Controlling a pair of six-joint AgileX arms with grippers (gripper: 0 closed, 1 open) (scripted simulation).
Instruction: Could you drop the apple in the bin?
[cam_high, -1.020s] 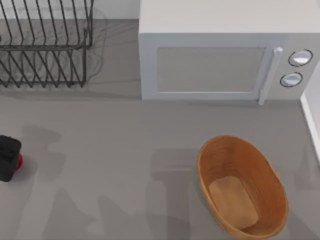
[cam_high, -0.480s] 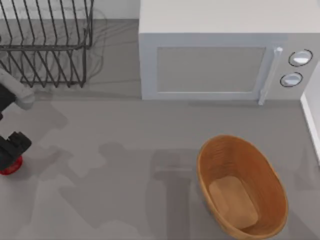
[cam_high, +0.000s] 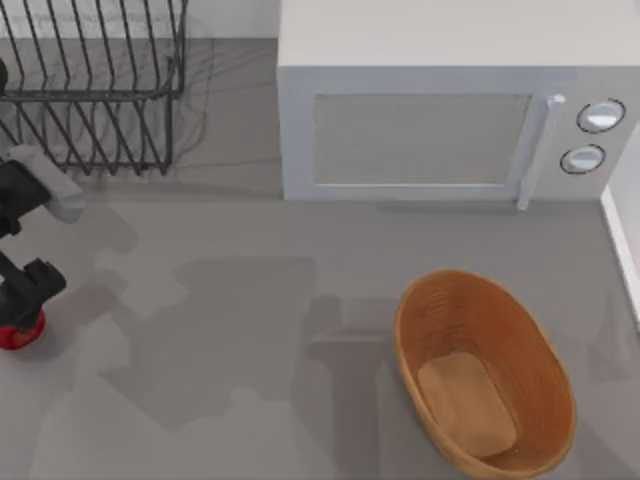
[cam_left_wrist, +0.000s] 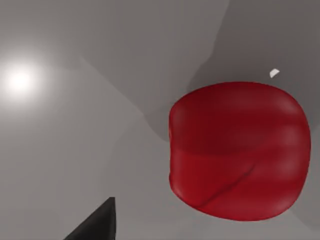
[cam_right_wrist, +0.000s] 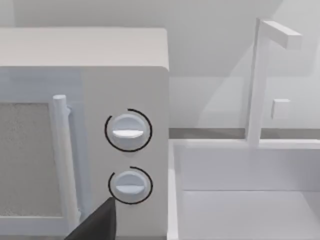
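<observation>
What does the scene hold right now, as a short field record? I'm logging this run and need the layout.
apple: red, at the table's far left edge, partly under the left claw; close up in the left wrist view
bin: orange-brown oval basket, lower right, nothing in it
microwave: top right, door shut
dish rack: top left
right arm: facing the microwave knobs
</observation>
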